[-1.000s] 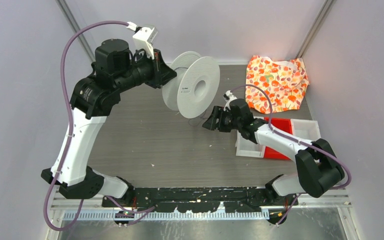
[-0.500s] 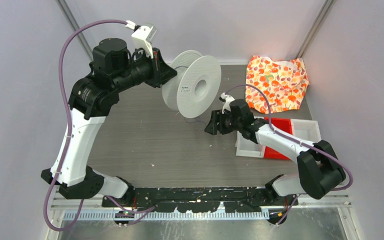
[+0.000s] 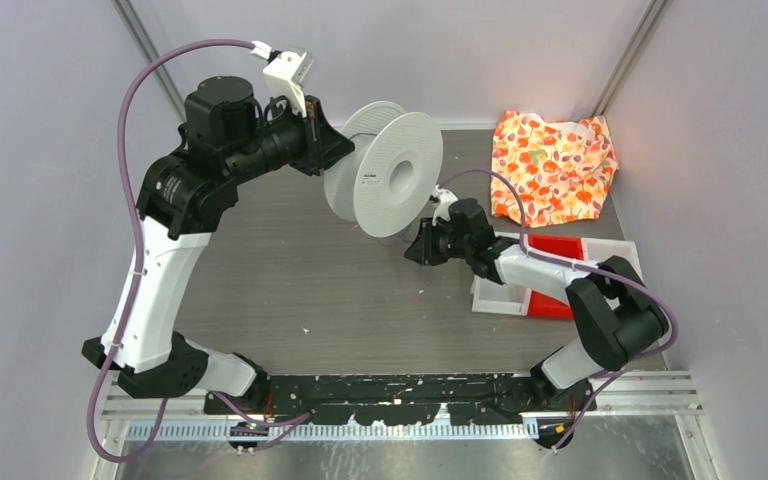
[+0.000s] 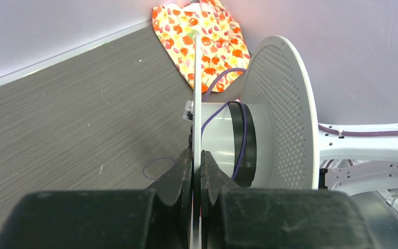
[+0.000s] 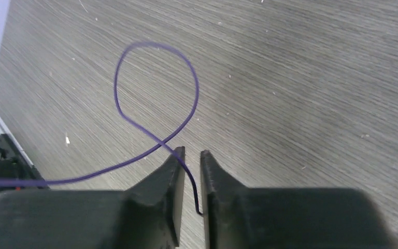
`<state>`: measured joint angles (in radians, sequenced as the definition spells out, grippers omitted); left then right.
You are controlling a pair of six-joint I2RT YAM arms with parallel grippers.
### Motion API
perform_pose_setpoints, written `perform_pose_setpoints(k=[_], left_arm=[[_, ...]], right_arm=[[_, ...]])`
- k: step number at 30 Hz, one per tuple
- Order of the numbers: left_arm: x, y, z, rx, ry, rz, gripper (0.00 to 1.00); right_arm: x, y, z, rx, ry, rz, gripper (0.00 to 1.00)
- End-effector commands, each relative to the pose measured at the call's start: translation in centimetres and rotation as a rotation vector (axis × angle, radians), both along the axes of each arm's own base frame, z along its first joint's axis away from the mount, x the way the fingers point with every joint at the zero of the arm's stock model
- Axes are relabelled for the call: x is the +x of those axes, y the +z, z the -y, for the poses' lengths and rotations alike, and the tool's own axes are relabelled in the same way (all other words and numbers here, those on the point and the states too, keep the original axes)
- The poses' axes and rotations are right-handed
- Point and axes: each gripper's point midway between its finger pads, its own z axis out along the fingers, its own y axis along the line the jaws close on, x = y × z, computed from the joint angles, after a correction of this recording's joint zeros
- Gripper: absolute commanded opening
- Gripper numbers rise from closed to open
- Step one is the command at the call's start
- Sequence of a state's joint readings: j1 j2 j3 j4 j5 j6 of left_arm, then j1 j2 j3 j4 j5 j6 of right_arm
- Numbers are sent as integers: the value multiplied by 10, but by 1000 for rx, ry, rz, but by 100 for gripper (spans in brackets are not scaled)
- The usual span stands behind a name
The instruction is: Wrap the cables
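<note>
Winding step: the left gripper [image 4: 197, 154] clamps the white perforated plastic spool [image 4: 279, 111] by its flange; the right gripper [image 5: 190, 154], at lower centre, straddles the thin purple cable [image 5: 160, 143], fingers barely apart (pinch unclear); next, the slack loop needs guiding onto the hub.

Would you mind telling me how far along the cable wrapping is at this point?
Done: only a few purple turns of cable sit on the spool hub. In hand: the left gripper clamps the spool's flange; the cable's free end lies between the fingers of the right gripper, though a firm pinch is unclear. Left: a slack loop over the table is not yet wound.
</note>
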<state>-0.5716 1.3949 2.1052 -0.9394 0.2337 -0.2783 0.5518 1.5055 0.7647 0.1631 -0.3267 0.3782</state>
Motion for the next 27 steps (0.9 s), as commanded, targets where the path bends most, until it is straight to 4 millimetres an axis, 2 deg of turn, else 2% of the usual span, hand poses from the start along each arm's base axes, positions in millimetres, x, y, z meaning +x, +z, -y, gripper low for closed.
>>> perform_pose_setpoints(k=[1, 2, 3, 8, 12, 15, 20, 22, 27], left_arm=[[-5, 47, -3, -95, -6, 131, 1], [-3, 46, -4, -92, 7, 131, 0], [0, 45, -6, -88, 23, 129, 0], [27, 46, -30, -117, 218, 123, 1], [62, 61, -73, -187, 517, 150, 1], [87, 63, -99, -190, 700, 183, 0], [125, 59, -147, -216, 900, 189, 1], [136, 57, -164, -225, 946, 187, 1], [160, 42, -184, -212, 998, 143, 1]], right_arm=[[17, 19, -10, 52, -29, 64, 11], [16, 17, -9, 51, -40, 58, 4], [16, 17, -7, 51, -51, 54, 1], [0, 4, 4, 41, -81, -9, 1], [-25, -19, 18, 20, -109, -95, 1], [-47, -29, 26, 27, -125, -170, 1], [-79, -27, 37, 36, -159, -216, 1], [-88, -19, 43, 45, -167, -197, 1], [-107, -6, 60, 14, -186, -184, 1]])
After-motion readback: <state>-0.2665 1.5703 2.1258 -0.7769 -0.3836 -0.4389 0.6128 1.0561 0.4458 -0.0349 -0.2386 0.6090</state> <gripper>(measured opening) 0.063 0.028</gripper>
